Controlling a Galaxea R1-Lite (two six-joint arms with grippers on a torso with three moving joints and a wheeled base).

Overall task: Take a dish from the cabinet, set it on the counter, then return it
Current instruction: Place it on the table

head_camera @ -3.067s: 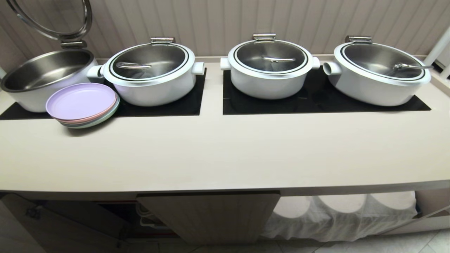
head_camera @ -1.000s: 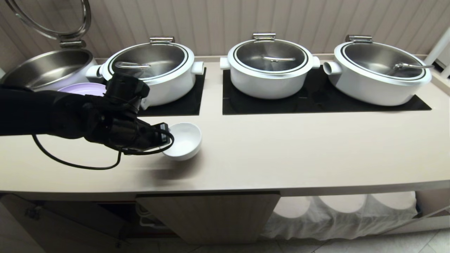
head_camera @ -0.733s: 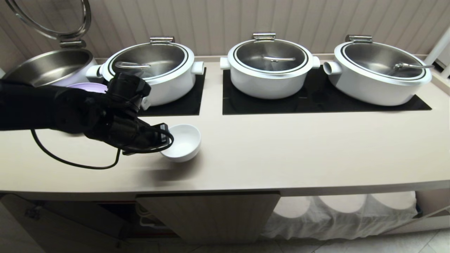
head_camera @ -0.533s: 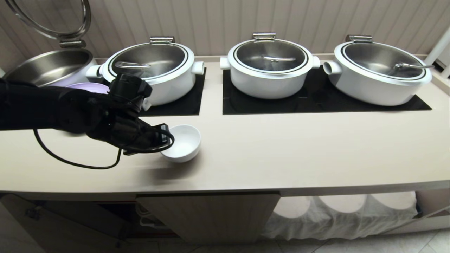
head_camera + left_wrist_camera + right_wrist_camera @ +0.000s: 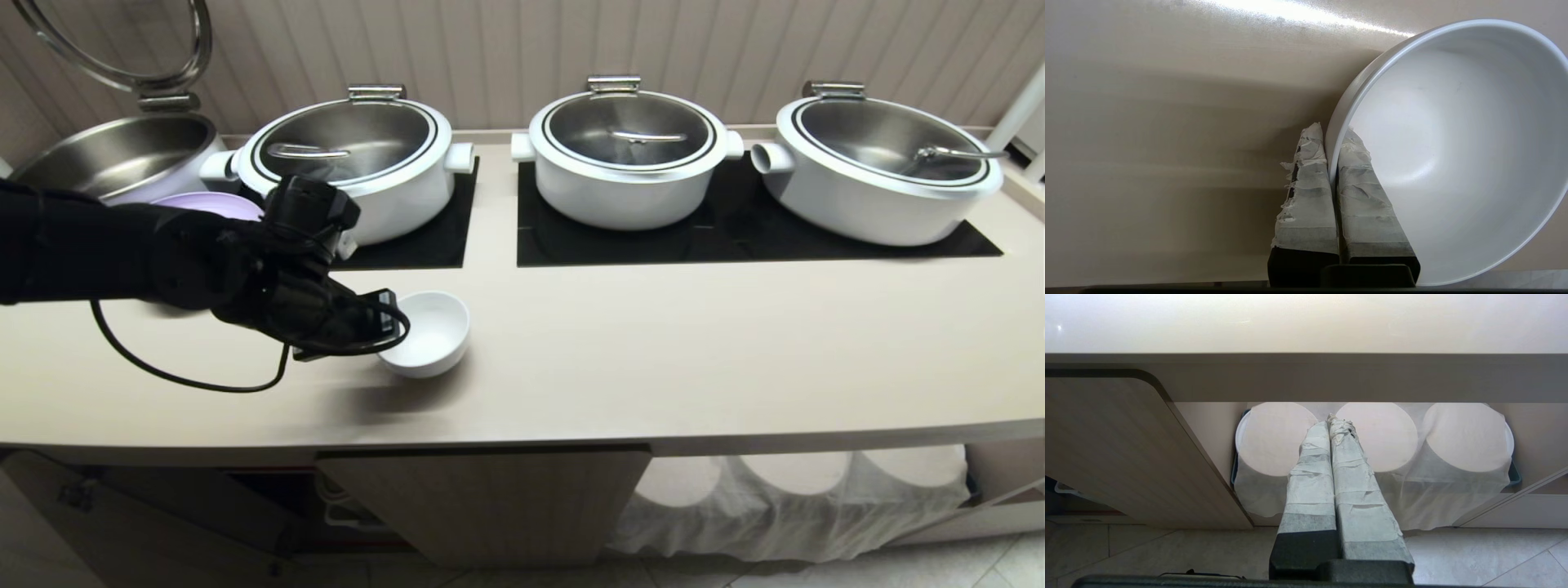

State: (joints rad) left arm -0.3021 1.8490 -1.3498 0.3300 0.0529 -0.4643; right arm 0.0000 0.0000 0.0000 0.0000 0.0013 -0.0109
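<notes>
The dish point(image 5: 431, 333), a small deep white bowl, is low over the front-left part of the beige counter point(image 5: 653, 351); whether its base touches I cannot tell. My left gripper point(image 5: 393, 321) reaches in from the left and is shut on the bowl's near rim. In the left wrist view the taped fingers point(image 5: 1306, 192) pinch the rim of the dish point(image 5: 1453, 143), one outside and one inside. The cabinet point(image 5: 490, 498) below has a ribbed door standing open. My right gripper point(image 5: 1329, 420) is shut on nothing, low in front of the counter's underside.
Three lidded white pots point(image 5: 359, 175) point(image 5: 629, 155) point(image 5: 882, 167) and an open pot point(image 5: 106, 163) stand at the back on black panels point(image 5: 735, 237). Lilac-topped plates point(image 5: 208, 204) sit behind my left arm. Cloth-covered round stacks point(image 5: 784, 490) fill the space under the counter at the right.
My left arm came into view carrying the bowl over the counter. In the last second it shifted slightly right and lowered a little, still gripping the rim.
</notes>
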